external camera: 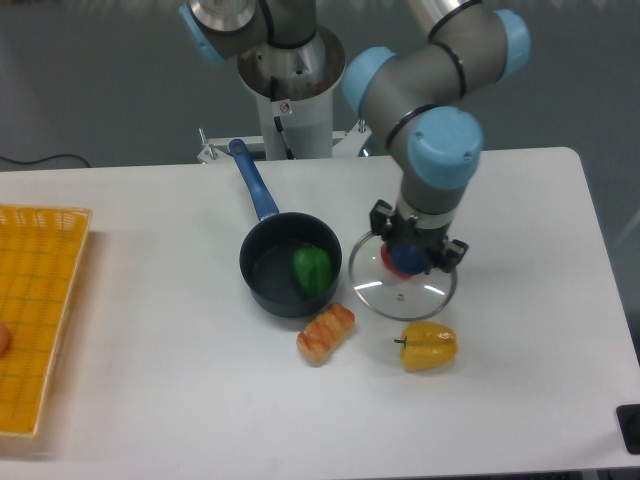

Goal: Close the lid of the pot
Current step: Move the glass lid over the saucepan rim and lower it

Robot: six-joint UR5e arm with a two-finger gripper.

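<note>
gripper (409,258): clamped on the lid's blue knob | lid (402,284): held just right of pot, rims nearly touching | pot (290,265): centre of table, open, green pepper (311,268) inside | near side: bread (326,332) and yellow pepper (428,345) close below lid

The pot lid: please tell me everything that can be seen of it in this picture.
The pot lid is a round disc of clear glass with a thin metal rim and a blue knob at its centre. The gripper is shut on the knob and carries the lid roughly level, to the right of the pot, not yet over it. A red shape, partly hidden by the gripper, shows beside the knob. The lid's near edge lies just above the yellow pepper in the image. Whether it touches the table cannot be told.
</note>
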